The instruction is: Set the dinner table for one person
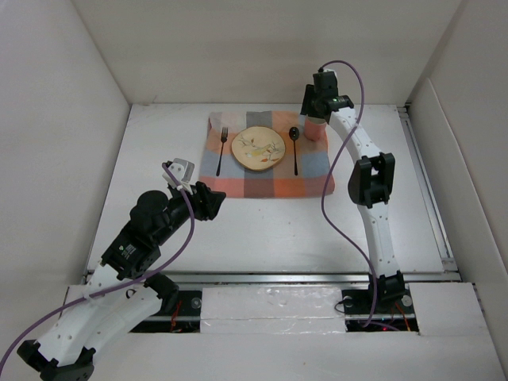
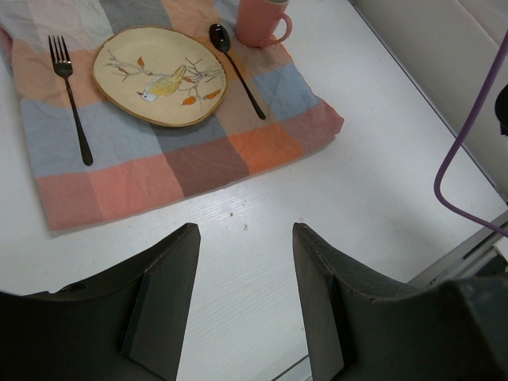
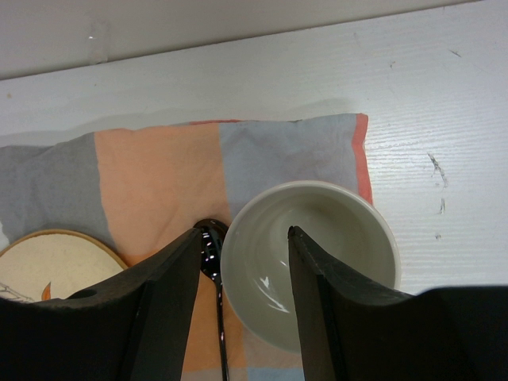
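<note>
From above we see the white tabletop (image 1: 262, 230) filling the walled bay. A checkered cloth (image 1: 270, 184) lies on its far half. On the cloth a plate (image 1: 259, 148) sits between a fork (image 1: 222, 149) on its left and a spoon (image 1: 294, 148) on its right. A pink mug (image 1: 315, 129) stands at the cloth's far right corner. The right tool (image 1: 316, 117) hangs directly over that mug and hides part of it. The left tool (image 1: 218, 202) sits near the cloth's near left corner, over bare tabletop. Only this view shows both arms whole, each trailing a purple cable (image 1: 343, 206).

The left wrist view adds the bird and leaves painted on the plate and the mug's handle. Here the left tool's fingers stand apart with nothing between them, and the cloth lies beyond them.

The right wrist view looks straight down into the mug, which is pale inside. The right tool's fingers are spread. One is over the mug's inside and the other is outside its rim, by the spoon's bowl. We cannot tell whether either finger touches the mug.
</note>
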Controlling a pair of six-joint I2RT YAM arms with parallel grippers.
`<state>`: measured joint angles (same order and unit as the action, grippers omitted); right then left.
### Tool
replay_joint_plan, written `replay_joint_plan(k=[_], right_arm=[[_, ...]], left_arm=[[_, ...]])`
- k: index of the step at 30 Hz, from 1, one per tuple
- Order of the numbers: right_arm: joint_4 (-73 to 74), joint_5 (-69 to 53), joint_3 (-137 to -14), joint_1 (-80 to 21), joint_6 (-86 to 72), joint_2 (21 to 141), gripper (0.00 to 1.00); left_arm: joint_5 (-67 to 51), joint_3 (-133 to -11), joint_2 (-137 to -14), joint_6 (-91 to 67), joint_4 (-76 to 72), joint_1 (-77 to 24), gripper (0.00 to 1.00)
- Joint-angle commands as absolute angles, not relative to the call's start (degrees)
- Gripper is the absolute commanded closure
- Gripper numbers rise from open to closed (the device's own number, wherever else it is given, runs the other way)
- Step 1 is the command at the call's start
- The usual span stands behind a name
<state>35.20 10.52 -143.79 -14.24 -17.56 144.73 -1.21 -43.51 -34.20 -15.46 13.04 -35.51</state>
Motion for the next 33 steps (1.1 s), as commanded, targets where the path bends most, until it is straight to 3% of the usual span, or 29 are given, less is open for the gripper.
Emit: replay_joint_plan(k=[1,5,10,11,17,21,25,29,33], right_arm=[[30.68,9.05,-142.13,-13.71,-17.84,135.99,0.46],[26.9,9.31,-135.37,-13.71,-19.07,127.2,0.31],[22.41,10.72,-122.43,-13.71,-20.39,113.56,0.22],[21.45,10.37,-120.17,-13.71,-20.13,108.68,0.0],[9.6,7.64,-90.49,-12.57,-23.71,86.26,0.0],[-1.81,10.28,-67.72,-9.41,-28.91,66.57,0.0],[-2.9,11.86,-51.79,-5.1,-32.69,46.73,0.0],[-0.88,10.99,-42.64,-2.64,-34.45,38.87,0.0],[-0.35,6.43,-38.06,-0.88,-35.07,38.93,0.0]], left_arm=[[-0.62,-43.51,-34.54,-14.68,10.72,-35.24,0.53],[1.67,-43.68,-34.98,-14.59,11.16,-35.24,0.52],[3.25,-43.59,-34.1,-14.77,11.07,-35.24,0.51],[3.6,-43.59,-33.93,-15.11,11.07,-35.24,0.51],[9.83,-43.86,-31.47,-15.99,12.13,-35.24,0.48],[21.58,-45.0,-27.61,-18.45,14.32,-35.24,0.48],[25.84,-43.51,-21.72,-18.9,13.89,-35.24,0.41],[25.67,-43.5,-20.13,-19.51,14.24,-35.24,0.4],[24.26,-43.59,-21.0,-20.21,14.76,-35.24,0.41]])
